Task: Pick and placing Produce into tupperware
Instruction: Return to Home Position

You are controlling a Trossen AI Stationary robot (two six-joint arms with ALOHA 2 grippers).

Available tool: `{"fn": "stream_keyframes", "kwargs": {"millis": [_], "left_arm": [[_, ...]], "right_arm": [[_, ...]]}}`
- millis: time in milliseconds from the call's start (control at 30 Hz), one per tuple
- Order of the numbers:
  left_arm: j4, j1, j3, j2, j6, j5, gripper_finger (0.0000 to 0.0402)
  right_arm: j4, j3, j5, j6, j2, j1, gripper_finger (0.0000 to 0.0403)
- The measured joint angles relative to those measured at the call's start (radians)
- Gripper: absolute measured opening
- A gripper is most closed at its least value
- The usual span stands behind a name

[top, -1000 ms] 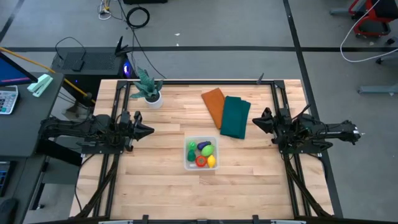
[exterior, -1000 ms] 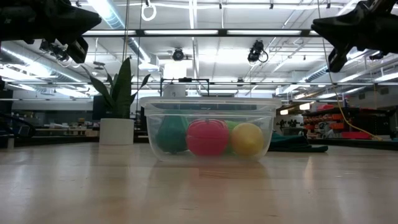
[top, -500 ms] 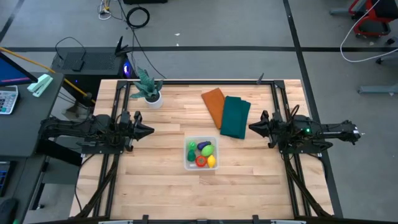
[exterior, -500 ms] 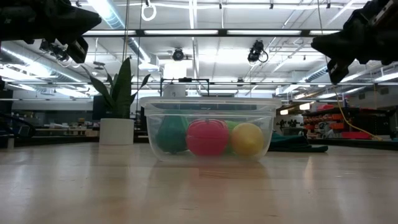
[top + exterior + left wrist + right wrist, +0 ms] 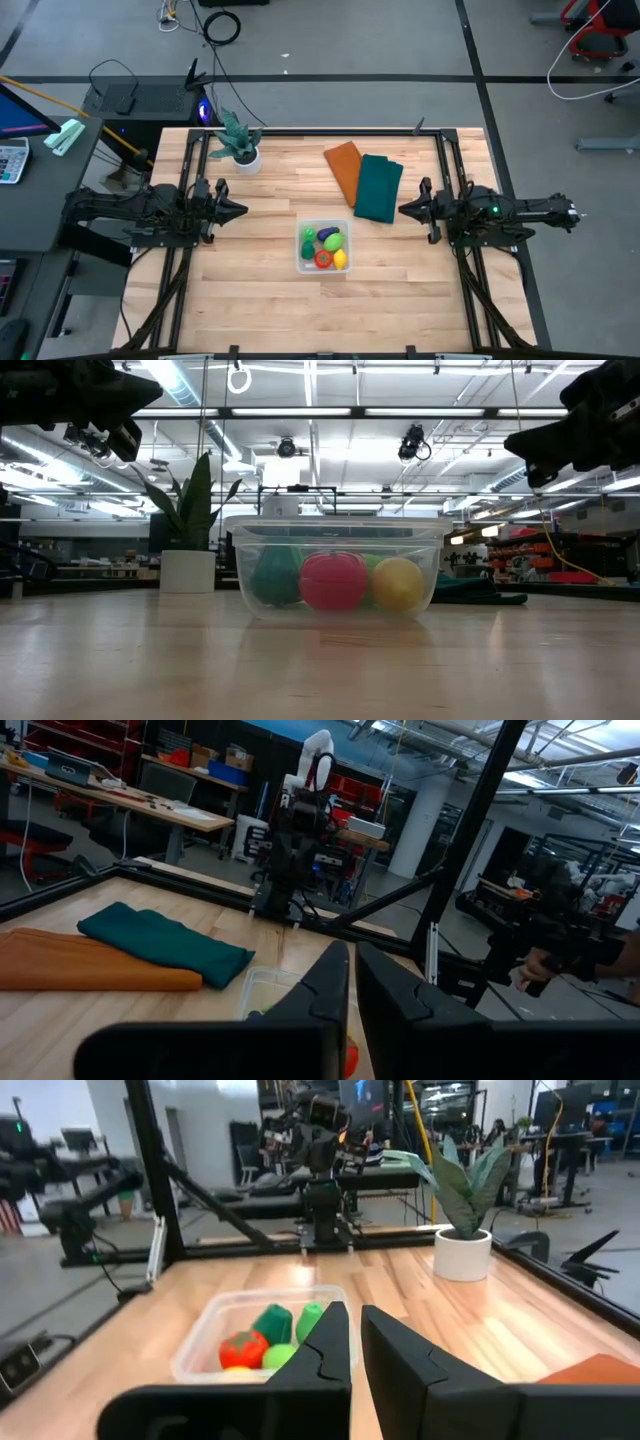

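High view: 6 produce pieces lie inside the tupperware; left gripper hangs left of it, right gripper right, both clenched empty.

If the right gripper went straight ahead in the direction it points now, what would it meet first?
Probably the left gripper, which faces it from the opposite side. The right gripper hangs higher than the tupperware, so it likely passes beside or above it.

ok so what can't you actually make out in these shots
- Purple produce: low view, hidden behind the red piece and yellow piece.
- Tupperware: left wrist view, mostly covered by the left tool.
- Yellow piece: right wrist view, largely behind the right tool.
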Motion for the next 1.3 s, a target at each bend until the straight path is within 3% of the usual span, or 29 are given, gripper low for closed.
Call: {"fn": "stream_keyframes", "kwargs": {"millis": [1033,1300], "left_arm": [[0.000,0.000,0.000,0.000,0.004,0.000,0.0039],[-0.023,0.000,0.000,0.002,0.281,0.005,0.0026]], "right_arm": [[-0.022,0.001,-0.012,0.044,0.000,0.000,0.0000],[-0.022,0.002,-0.011,0.044,0.000,0.000,0.0000]]}}
